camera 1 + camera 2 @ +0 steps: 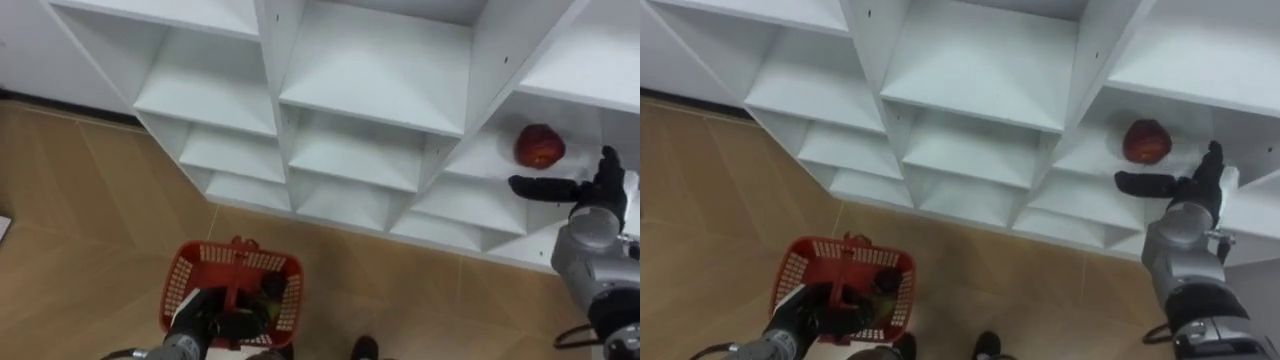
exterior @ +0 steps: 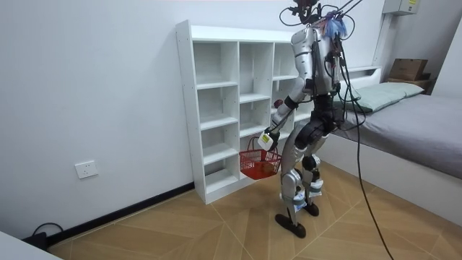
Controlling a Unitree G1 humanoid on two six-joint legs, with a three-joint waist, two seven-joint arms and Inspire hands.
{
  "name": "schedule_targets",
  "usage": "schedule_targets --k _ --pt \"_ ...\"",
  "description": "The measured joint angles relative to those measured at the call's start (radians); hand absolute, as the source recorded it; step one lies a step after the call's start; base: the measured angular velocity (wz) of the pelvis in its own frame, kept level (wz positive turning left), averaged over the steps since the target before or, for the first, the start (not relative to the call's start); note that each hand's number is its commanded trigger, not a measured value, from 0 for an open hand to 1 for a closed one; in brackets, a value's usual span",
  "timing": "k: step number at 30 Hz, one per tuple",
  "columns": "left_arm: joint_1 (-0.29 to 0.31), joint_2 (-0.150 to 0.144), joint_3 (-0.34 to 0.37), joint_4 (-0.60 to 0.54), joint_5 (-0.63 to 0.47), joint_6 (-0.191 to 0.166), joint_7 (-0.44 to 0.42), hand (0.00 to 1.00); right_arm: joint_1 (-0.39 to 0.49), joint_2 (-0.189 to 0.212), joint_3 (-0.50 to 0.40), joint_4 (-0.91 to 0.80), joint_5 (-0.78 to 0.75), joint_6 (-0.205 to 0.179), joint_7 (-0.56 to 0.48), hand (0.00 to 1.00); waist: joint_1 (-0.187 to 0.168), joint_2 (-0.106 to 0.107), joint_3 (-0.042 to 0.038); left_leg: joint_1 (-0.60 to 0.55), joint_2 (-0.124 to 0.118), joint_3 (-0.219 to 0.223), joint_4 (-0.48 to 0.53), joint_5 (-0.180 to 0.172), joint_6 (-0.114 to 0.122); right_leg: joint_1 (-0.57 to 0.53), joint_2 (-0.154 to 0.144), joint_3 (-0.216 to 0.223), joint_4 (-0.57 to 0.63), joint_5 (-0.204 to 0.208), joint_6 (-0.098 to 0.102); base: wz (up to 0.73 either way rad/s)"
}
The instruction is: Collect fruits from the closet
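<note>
In the left eye view, a white closet [image 1: 375, 90] of open compartments is seen from above, with wood floor [image 1: 90, 200] before it. A red apple [image 1: 539, 146] lies on a shelf in the right-hand column. The right hand [image 1: 585, 195] is held just below and beside it, near but apart, with the fingers [image 1: 607, 165] straight and the thumb spread toward the view's left, so nothing is grasped. At the lower left, a red basket [image 1: 185, 275] is carried over the floor. Its handle is clasped by the curled fingers of the left hand [image 1: 200, 315]. Something dark – possibly fruit, though it cannot be made out – lies inside the basket.

In the right eye view, the same layout is given: the apple rests on its shelf, the right hand is spread short of it, and the basket handle is clenched in the left.

In the room view, the robot is seen standing upright close before the closet, facing it. The basket hangs at knee height from the nearer arm – the left – and the right arm is raised toward a middle shelf. A bed [image 2: 419, 108] is seen at the room view's right.
</note>
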State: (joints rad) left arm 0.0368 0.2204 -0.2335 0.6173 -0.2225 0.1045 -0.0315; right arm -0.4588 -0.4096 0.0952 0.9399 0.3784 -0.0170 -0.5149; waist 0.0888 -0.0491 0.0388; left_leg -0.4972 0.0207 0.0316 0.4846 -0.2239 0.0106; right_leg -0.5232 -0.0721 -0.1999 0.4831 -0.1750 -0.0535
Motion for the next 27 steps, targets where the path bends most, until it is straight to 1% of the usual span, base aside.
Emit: schedule_targets --k 1,5,8,10,12,13,16,23,27 --pt "-0.005 0.0 -0.004 0.0 0.0 -0.001 0.003 1.0 -0.008 -0.008 0.0 0.0 0.0 -0.004 -0.003 0.0 0.0 -0.001 0.0005 -0.013 0.0 0.006 0.003 0.0 0.0 -0.017 -0.001 0.004 0.004 -0.001 0.0 -0.07" --pt "-0.021 0.0 -0.007 0.006 0.0 -0.001 0.002 1.0 -0.014 -0.021 0.0 -0.004 -0.018 -0.006 -0.009 0.0 -0.003 -0.004 0.0026 -0.034 0.002 0.019 0.013 0.0 0.0 -0.042 -0.003 0.009 0.022 -0.006 -0.002 -0.02" --pt "-0.04 -0.002 -0.009 0.028 0.001 -0.001 0.001 1.0 -0.017 -0.021 0.0 -0.004 -0.046 -0.006 -0.012 0.0 -0.002 -0.011 0.0069 -0.035 0.001 0.024 0.011 0.0 0.0 -0.045 -0.004 0.012 0.022 -0.009 -0.001 -0.01" --pt "-0.048 -0.002 -0.013 0.032 0.001 -0.003 0.001 1.0 -0.018 -0.021 0.0 -0.004 -0.073 -0.005 -0.02 0.0 -0.002 -0.02 0.0124 -0.035 0.0 0.026 0.011 0.0 0.0 -0.046 -0.006 0.013 0.019 -0.011 0.0 0.0" --pt "-0.055 -0.002 -0.018 0.032 0.001 -0.004 0.0 1.0 -0.022 -0.021 0.0 -0.005 -0.079 -0.005 -0.022 0.0 -0.002 -0.025 0.0149 -0.037 0.001 0.027 0.011 0.0 0.001 -0.048 -0.005 0.014 0.018 -0.012 0.001 0.0" --pt "-0.055 -0.003 -0.019 0.032 0.001 -0.004 -0.001 1.0 -0.024 -0.021 -0.001 -0.006 -0.103 -0.005 -0.029 0.0 -0.002 -0.026 0.0154 -0.038 0.002 0.035 0.011 0.0 0.001 -0.049 -0.005 0.015 0.018 -0.012 0.001 0.0" --pt "-0.056 -0.003 -0.019 0.032 0.002 -0.004 -0.001 1.0 -0.034 -0.021 -0.002 -0.014 -0.141 -0.004 -0.049 0.0 -0.002 -0.026 0.0151 -0.04 0.004 0.049 0.012 0.0 0.001 -0.055 -0.005 0.022 0.022 -0.011 0.002 -0.06" --pt "-0.062 -0.003 -0.019 0.032 0.001 -0.006 -0.001 1.0 -0.056 -0.021 -0.001 -0.043 -0.153 -0.004 -0.089 0.0 0.0 -0.027 0.0143 -0.041 0.003 0.059 0.015 0.0 0.001 -0.068 -0.007 0.035 0.037 -0.013 0.002 -0.04" --pt "-0.061 -0.003 -0.026 0.032 0.0 -0.017 0.003 1.0 -0.072 -0.021 0.001 -0.044 -0.153 -0.004 -0.108 0.0 0.004 -0.027 0.014 -0.04 0.005 0.06 0.016 0.0 0.001 -0.069 -0.006 0.036 0.038 -0.012 0.0 0.0"
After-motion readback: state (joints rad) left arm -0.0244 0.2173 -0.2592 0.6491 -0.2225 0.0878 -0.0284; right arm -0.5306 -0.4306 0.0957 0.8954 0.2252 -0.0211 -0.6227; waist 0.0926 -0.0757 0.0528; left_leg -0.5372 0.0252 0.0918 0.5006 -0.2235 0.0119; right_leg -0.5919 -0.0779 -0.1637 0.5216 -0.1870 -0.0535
